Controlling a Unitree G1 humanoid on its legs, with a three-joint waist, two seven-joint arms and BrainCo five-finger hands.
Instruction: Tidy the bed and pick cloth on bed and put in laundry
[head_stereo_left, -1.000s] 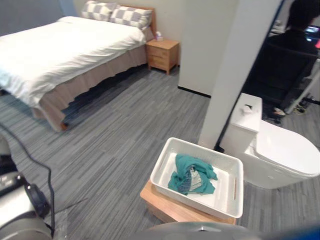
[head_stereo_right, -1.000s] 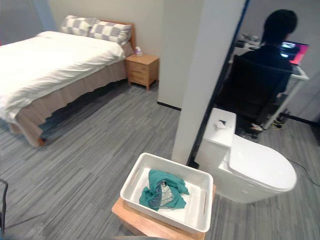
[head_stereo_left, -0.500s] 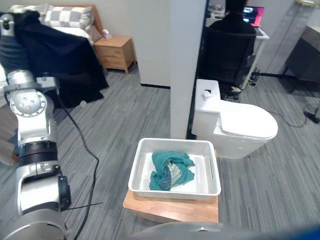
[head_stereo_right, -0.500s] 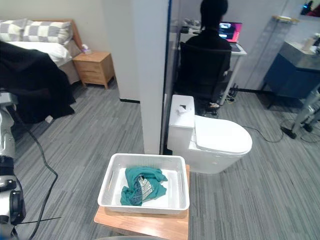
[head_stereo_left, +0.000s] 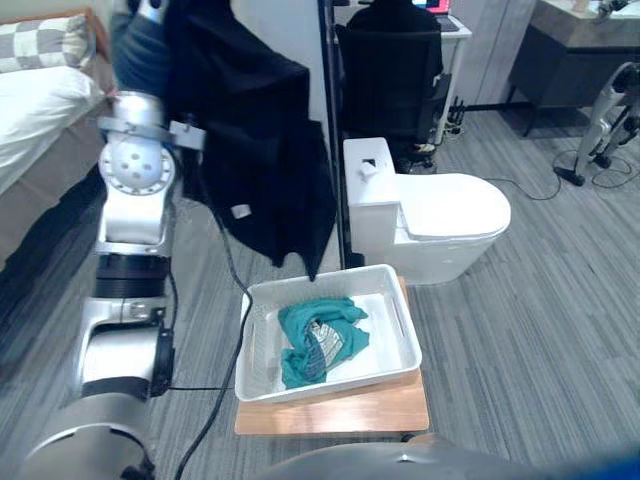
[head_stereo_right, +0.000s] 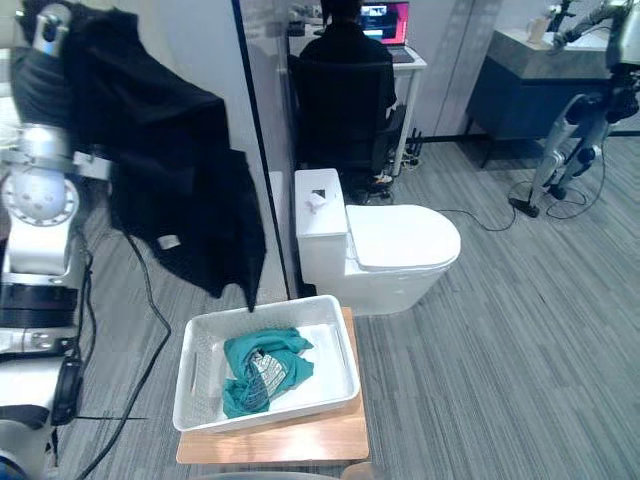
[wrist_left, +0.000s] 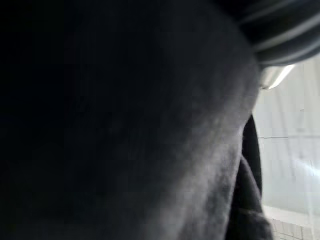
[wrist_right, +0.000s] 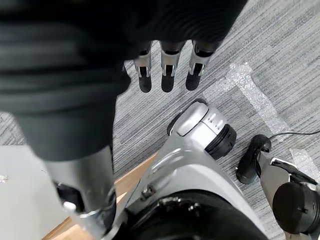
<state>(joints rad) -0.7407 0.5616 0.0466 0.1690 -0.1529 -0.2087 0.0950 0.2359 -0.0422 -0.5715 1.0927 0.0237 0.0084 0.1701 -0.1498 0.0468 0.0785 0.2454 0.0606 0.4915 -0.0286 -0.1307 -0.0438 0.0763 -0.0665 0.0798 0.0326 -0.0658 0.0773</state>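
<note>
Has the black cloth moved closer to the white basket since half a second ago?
Yes. The black cloth hung well to the left of the white basket then; now its lower tip hangs just over the basket's far rim.

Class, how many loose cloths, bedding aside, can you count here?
2: a black cloth hanging up by the basket's far edge, and a teal cloth inside the basket. More may lie hidden beneath it.

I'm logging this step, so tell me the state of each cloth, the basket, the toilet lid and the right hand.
white basket: on wooden stand, partly filled.
teal cloth: crumpled in white basket.
black cloth: hanging from raised left arm, tip near white basket's far rim.
toilet lid: shut.
right hand: open, empty.
</note>
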